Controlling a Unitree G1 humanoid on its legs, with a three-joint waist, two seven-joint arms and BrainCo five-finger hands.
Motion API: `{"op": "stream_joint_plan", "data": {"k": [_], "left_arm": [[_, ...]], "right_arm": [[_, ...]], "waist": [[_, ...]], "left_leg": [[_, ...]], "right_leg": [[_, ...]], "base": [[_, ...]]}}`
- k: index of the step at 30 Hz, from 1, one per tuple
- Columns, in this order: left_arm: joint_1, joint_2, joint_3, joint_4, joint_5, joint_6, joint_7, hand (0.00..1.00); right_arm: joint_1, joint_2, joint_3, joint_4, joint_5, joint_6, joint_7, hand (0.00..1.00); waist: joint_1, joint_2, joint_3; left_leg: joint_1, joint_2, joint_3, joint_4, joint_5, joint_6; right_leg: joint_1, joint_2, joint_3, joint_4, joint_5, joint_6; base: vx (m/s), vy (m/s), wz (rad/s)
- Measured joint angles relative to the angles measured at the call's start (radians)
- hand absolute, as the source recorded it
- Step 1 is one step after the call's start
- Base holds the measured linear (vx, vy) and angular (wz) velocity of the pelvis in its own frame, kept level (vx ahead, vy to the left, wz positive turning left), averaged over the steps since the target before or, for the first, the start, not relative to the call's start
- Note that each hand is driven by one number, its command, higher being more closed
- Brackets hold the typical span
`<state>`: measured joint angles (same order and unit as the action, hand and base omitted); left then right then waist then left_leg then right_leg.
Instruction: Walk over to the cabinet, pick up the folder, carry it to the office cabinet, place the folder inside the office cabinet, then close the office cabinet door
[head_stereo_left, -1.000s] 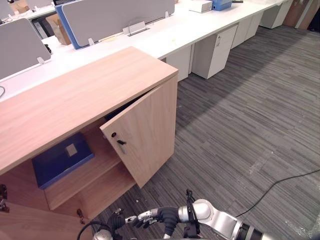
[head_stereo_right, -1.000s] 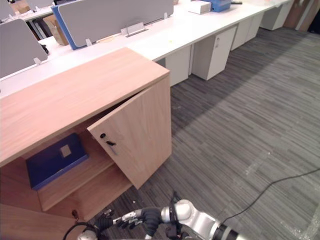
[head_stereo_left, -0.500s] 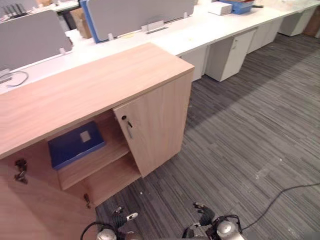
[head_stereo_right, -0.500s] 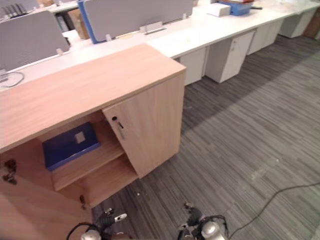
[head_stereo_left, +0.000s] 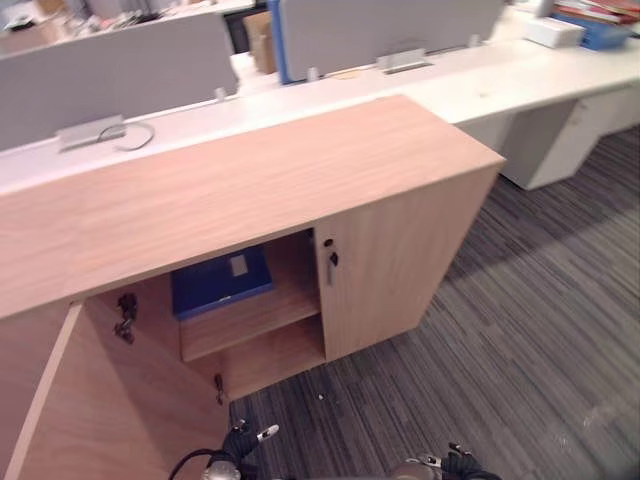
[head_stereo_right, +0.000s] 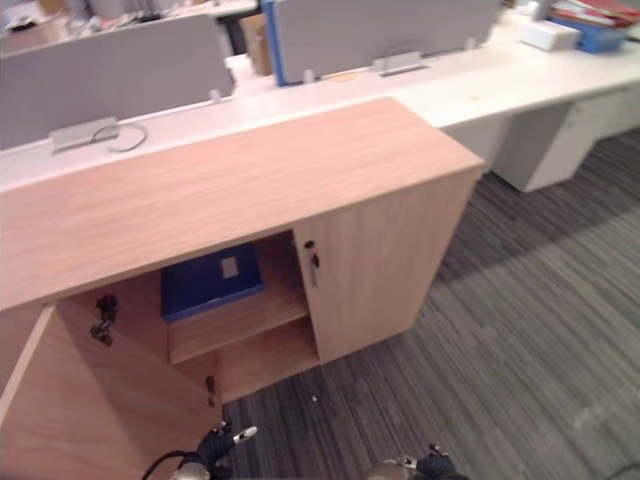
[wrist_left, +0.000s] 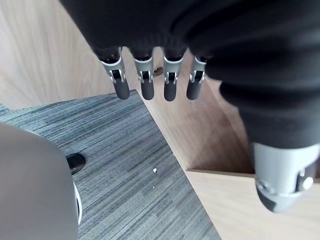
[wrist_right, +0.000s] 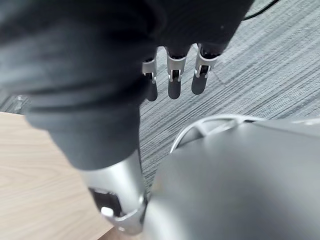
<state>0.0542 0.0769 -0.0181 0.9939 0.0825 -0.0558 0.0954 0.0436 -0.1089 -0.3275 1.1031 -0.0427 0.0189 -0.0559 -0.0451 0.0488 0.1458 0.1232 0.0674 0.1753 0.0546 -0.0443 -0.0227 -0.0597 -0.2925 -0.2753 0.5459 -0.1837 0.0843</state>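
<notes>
Two doors front the wood office cabinet (head_stereo_left: 250, 190): the right door (head_stereo_left: 400, 260), with a small dark key (head_stereo_left: 331, 262) at its lock, sits closed, and the left door (head_stereo_left: 110, 420) stands swung wide open. Blue folder (head_stereo_left: 220, 282) lies flat on the upper shelf (head_stereo_left: 255, 320) inside the open compartment, well apart from both hands. Left hand (wrist_left: 145, 85) and right hand (wrist_right: 172, 75) hang low before the cabinet above the grey carpet (head_stereo_left: 520, 340), fingers straight and relaxed, nothing held.
</notes>
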Motion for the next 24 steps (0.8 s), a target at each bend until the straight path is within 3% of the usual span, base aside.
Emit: {"op": "stream_joint_plan", "data": {"k": [1, 3, 5, 6, 8, 11, 18, 20, 21, 22, 23, 24], "left_arm": [[-0.003, 0.003, 0.000, 0.007, -0.013, -0.002, 0.003, 0.00], [-0.006, 0.003, 0.003, 0.016, -0.017, -0.006, 0.007, 0.00], [-0.006, 0.008, 0.025, 0.016, -0.015, -0.016, 0.009, 0.00], [-0.002, 0.002, 0.055, 0.020, -0.013, -0.019, 0.013, 0.00], [0.003, -0.016, 0.105, 0.026, -0.014, -0.027, 0.017, 0.00], [0.006, -0.026, 0.151, 0.033, -0.019, -0.030, 0.020, 0.00], [0.037, -0.047, 0.259, 0.031, -0.103, -0.031, 0.031, 0.00], [0.038, -0.043, 0.257, 0.016, -0.128, -0.031, 0.030, 0.00], [0.037, -0.034, 0.246, 0.013, -0.142, -0.033, 0.028, 0.00], [0.035, -0.026, 0.227, 0.008, -0.151, -0.035, 0.025, 0.00], [0.023, -0.022, 0.220, 0.002, -0.159, -0.038, 0.023, 0.00], [0.019, -0.016, 0.209, -0.005, -0.164, -0.040, 0.017, 0.00]], "right_arm": [[0.011, 0.015, -0.028, 0.001, 0.035, -0.002, -0.004, 0.00], [0.031, 0.037, -0.073, 0.001, 0.070, -0.006, -0.004, 0.00], [0.052, 0.073, -0.105, 0.002, 0.090, -0.008, -0.004, 0.00], [0.066, 0.082, -0.118, 0.002, 0.104, -0.009, -0.004, 0.00], [0.067, 0.078, -0.120, 0.000, 0.104, -0.011, 0.000, 0.00], [0.095, 0.081, -0.120, 0.002, 0.115, -0.014, 0.005, 0.00], [0.111, 0.082, -0.112, 0.010, 0.128, -0.035, 0.006, 0.00], [0.112, 0.083, -0.110, 0.010, 0.131, -0.040, 0.007, 0.00], [0.114, 0.088, -0.119, 0.012, 0.128, -0.039, 0.008, 0.00], [0.117, 0.098, -0.147, 0.021, 0.115, -0.038, 0.009, 0.00], [0.115, 0.099, -0.162, 0.028, 0.109, -0.038, 0.009, 0.00], [0.113, 0.099, -0.184, 0.033, 0.099, -0.034, 0.008, 0.00]], "waist": [[0.000, -0.002, 0.002], [-0.002, -0.017, 0.004], [0.000, -0.059, -0.004], [0.002, -0.073, -0.012], [0.014, -0.058, -0.017], [0.009, -0.059, -0.030], [0.032, -0.053, -0.037], [0.031, -0.057, -0.033], [0.026, -0.062, -0.025], [0.019, -0.084, -0.011], [0.014, -0.082, -0.002], [0.015, -0.078, 0.002]], "left_leg": [[-0.014, 0.010, -0.053, 0.008, -0.001, -0.006], [-0.039, 0.015, -0.131, 0.038, -0.012, -0.026], [-0.069, 0.001, -0.188, 0.070, -0.029, -0.060], [-0.071, 0.014, -0.221, 0.073, -0.035, -0.090], [-0.074, 0.078, -0.221, 0.070, -0.031, -0.129], [-0.068, 0.148, -0.219, 0.055, -0.011, -0.161], [-0.069, 0.215, -0.239, 0.040, 0.026, -0.204], [-0.116, 0.215, -0.253, 0.066, 0.047, -0.194], [-0.152, 0.203, -0.227, 0.075, 0.085, -0.160], [-0.157, 0.200, -0.132, 0.062, 0.112, -0.113], [-0.174, 0.218, -0.045, 0.111, 0.089, -0.082], [-0.216, 0.269, 0.126, 0.280, 0.020, -0.010]], "right_leg": [[-0.012, 0.056, 0.133, -0.045, -0.008, 0.004], [-0.021, 0.100, 0.306, -0.102, -0.006, 0.006], [-0.018, 0.105, 0.407, -0.168, 0.056, 0.010], [0.004, 0.107, 0.418, -0.171, 0.005, 0.055], [0.040, 0.159, 0.366, -0.236, -0.036, 0.042], [0.067, 0.223, 0.309, -0.240, -0.038, 0.029], [0.112, 0.289, 0.251, -0.265, -0.032, -0.017], [0.097, 0.283, 0.207, -0.251, -0.036, -0.034], [0.093, 0.266, 0.164, -0.242, -0.040, -0.042], [0.091, 0.238, 0.110, -0.244, -0.038, -0.063], [0.095, 0.228, 0.085, -0.240, -0.038, -0.066], [0.099, 0.208, 0.042, -0.232, -0.038, -0.068]], "base": [[0.17, -0.140, 1.28], [0.12, -0.225, 1.28], [0.08, -0.312, 1.09], [0.07, -0.289, 0.57], [0.06, -0.392, 0.23], [0.02, -0.323, 0.34], [-0.04, -0.113, 0.23], [-0.15, -0.052, 0.66], [-0.19, -0.040, 1.15], [-0.23, -0.036, 1.23], [-0.18, -0.013, 1.25], [-0.12, 0.028, 1.09]]}}
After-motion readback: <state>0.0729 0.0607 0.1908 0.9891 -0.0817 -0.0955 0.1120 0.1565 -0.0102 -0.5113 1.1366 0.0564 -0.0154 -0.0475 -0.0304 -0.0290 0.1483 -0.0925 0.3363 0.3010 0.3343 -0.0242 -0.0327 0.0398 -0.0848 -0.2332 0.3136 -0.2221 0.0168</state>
